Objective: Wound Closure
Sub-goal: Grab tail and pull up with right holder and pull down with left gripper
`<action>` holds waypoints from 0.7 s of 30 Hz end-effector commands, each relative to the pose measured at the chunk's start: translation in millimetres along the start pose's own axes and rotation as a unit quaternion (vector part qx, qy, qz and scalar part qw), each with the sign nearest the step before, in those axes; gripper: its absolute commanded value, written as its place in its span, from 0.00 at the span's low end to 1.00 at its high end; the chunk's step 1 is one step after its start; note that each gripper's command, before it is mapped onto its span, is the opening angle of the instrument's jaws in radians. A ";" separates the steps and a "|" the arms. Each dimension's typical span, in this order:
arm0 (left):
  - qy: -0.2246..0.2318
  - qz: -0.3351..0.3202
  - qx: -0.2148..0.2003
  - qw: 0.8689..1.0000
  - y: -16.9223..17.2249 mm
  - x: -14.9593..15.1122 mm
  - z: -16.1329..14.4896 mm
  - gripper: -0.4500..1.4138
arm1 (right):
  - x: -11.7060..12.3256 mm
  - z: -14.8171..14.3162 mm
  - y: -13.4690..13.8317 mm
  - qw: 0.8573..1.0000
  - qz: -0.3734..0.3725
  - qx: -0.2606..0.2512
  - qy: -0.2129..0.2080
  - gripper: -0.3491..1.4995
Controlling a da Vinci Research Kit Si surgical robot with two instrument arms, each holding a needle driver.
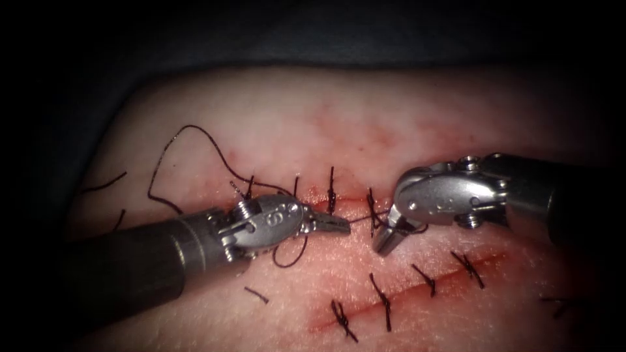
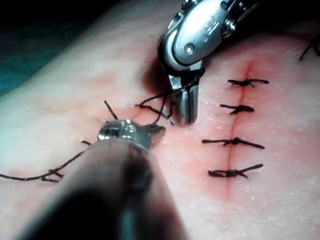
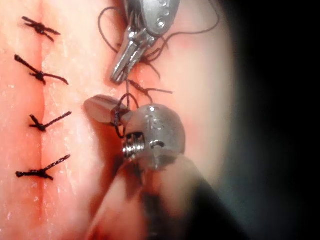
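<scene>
Pale tissue [image 1: 365, 117] fills the background, dark beyond. Nearest, a finished stitched cut [image 1: 404, 296]. Left gripper [image 1: 332, 223] looks closed on thread [image 1: 362, 219] running to the right gripper [image 1: 386, 242], which seems clamped with thread wrapped round it, over the upper cut [image 1: 339, 197]. Needle not made out. Thread is limp, thin, slippery: grip near stitch.

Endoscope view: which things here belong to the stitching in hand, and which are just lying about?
In use:
- left arm's steel tool, jaws shut on the dark thread
- right arm's steel tool, thread around its jaws
- upper cut in the pink tissue

Lying about:
- lower cut's four finished stitches
- short cut thread ends
</scene>
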 end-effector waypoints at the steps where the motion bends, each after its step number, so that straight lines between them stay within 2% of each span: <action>1: -0.001 0.001 0.002 1.000 0.1 0.3 0.9 0.00 | -0.1 -0.8 1.7 1.000 0.005 -0.008 0.012 0.00; 3: -0.005 0.005 0.004 1.000 1.2 -0.3 1.5 0.00 | 0.0 -1.0 1.8 0.999 0.012 -0.022 0.039 0.00; 5: -0.006 0.006 0.004 1.000 1.4 -0.5 1.6 0.00 | 0.0 -1.1 1.8 0.999 0.014 -0.027 0.046 0.00; 7: -0.009 0.010 0.005 1.000 2.6 -1.2 1.9 0.00 | -0.5 -2.1 2.4 0.994 0.031 -0.039 0.092 0.00; 12: -0.017 0.017 0.005 1.000 5.0 -1.7 1.7 0.00 | -1.7 -4.3 3.9 0.985 0.066 -0.063 0.146 0.00; 13: -0.022 0.022 0.005 0.999 6.3 -1.8 1.5 0.00 | -2.2 -4.8 4.4 0.982 0.079 -0.070 0.159 0.00; 15: -0.025 0.026 0.004 0.999 7.2 -1.8 1.5 0.00 | -2.5 -5.0 4.8 0.980 0.087 -0.074 0.165 0.00; 17: -0.036 0.039 -0.008 0.999 10.4 -2.0 1.2 0.00 | -3.7 -5.4 5.6 0.975 0.104 -0.084 0.177 0.00; 21: -0.046 0.050 -0.022 0.997 13.2 -1.9 0.6 0.00 | -4.6 -5.1 6.0 0.972 0.112 -0.092 0.185 0.00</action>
